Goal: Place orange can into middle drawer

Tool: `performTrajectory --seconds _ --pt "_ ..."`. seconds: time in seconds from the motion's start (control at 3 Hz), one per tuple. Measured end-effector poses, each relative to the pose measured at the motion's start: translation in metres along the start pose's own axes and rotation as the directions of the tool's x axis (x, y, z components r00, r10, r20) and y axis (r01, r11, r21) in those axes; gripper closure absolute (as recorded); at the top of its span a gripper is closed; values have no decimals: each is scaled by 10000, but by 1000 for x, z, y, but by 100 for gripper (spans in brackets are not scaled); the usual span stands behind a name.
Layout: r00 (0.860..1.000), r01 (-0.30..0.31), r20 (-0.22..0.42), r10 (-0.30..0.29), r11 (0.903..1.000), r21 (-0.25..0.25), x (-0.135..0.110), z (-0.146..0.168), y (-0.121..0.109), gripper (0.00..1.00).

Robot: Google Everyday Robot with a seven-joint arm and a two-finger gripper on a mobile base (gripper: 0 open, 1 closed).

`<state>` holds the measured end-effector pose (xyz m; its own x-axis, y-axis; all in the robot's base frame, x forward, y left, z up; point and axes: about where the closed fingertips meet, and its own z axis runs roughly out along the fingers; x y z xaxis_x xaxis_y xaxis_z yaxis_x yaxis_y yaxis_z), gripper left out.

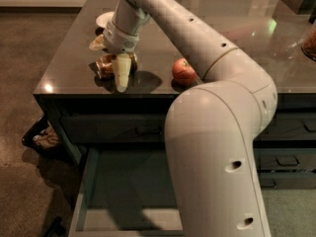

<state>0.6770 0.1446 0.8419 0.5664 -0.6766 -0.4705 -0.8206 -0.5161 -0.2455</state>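
The orange can (104, 65) sits on the dark countertop (69, 78) near its front left part. My gripper (121, 75) points down over the can, with its open fingers on either side of it, touching or nearly touching it and hiding part of it. The middle drawer (87, 181) stands pulled open below the counter's front edge, and its flat dark inside holds nothing. My arm reaches from the lower right across the counter to the can.
A red apple (183, 72) lies on the counter right of the gripper. A white plate (104, 19) lies behind the can. The top drawer (113, 130) is closed. Narrower drawers (291, 127) are at right. A bag (45, 138) lies on the floor at left.
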Motion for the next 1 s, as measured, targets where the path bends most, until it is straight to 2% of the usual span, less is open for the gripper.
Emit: performTrajectory --seconds 0.33,1.0 --pt "10000 -24 12 24 9998 -198 1 2 3 18" --pt "10000 -24 13 24 9998 -198 1 2 3 64"
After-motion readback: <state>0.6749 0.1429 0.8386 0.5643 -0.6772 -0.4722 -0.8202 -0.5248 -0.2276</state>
